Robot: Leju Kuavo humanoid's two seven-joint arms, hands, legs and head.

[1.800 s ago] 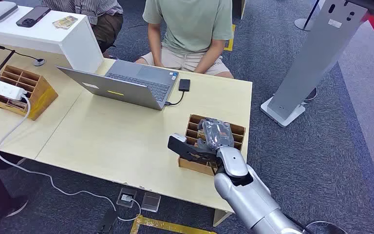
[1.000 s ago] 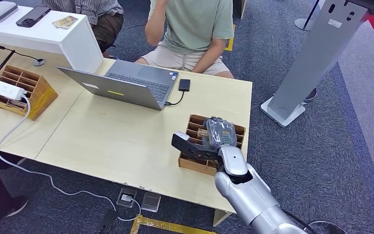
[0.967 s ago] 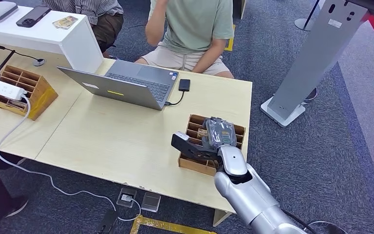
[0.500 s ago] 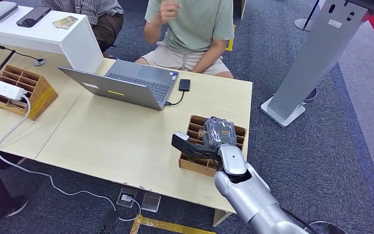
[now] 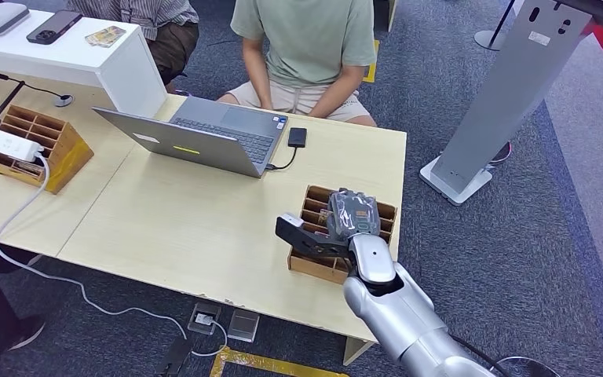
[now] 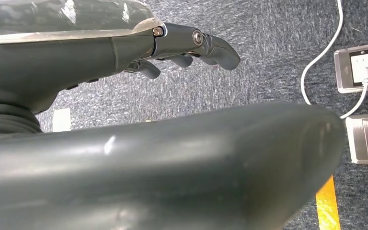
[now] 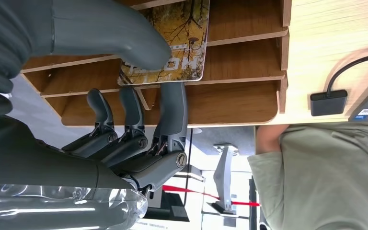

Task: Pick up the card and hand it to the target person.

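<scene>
Grasp step: right hand (image 7: 124, 110) pinching the card (image 7: 172, 43) between thumb and fingers inside the wooden slotted organizer (image 5: 381, 212). Next, I'd say: lift it out of its slot, then reach to the seated person (image 5: 306, 47).

An open laptop (image 5: 204, 137) sits near the desk's (image 5: 180, 228) far edge, a small black drive (image 5: 297, 137) cabled just beside it. A second wooden divider box (image 5: 43, 145) stands at the left, a white power strip (image 5: 0, 141) resting on it.
</scene>
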